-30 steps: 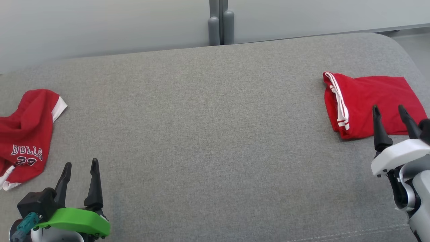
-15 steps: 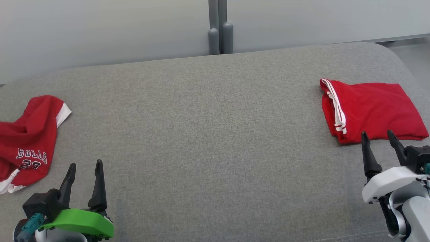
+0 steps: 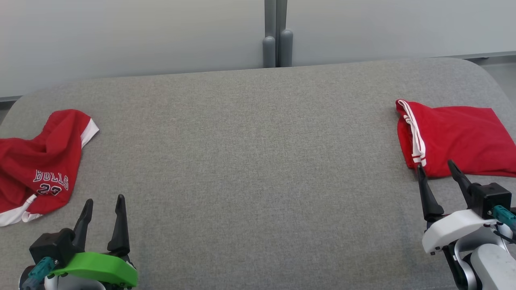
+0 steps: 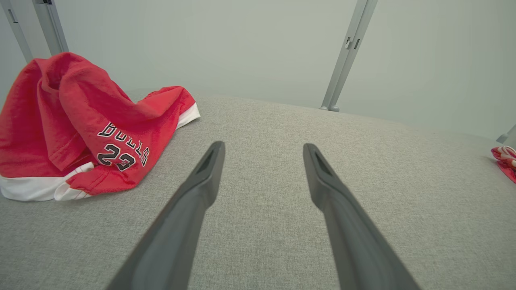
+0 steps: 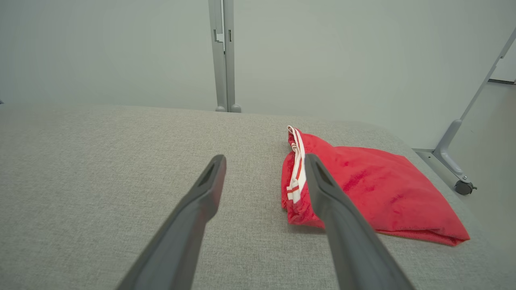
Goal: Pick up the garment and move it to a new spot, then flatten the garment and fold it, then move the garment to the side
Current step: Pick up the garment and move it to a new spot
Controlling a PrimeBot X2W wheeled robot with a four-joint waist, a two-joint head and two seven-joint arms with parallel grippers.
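Garment to watch, I'd say, is the crumpled red Bulls piece (image 3: 38, 169). It sits just ahead of the left pincer (image 3: 104, 198) and off to its outer left, long axis running roughly along the fingers' line. That pincer is spread wide and empty, and its arm is clearly the nearer. The right pincer (image 3: 435, 164), spread too, hovers just short of a folded red garment (image 3: 459, 141), far across the grey surface (image 3: 250, 161).

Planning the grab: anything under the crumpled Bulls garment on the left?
Grey cushion surface borders the Bulls garment; nothing pokes out at its visible edges. Its bunched folds cover whatever lies beneath.
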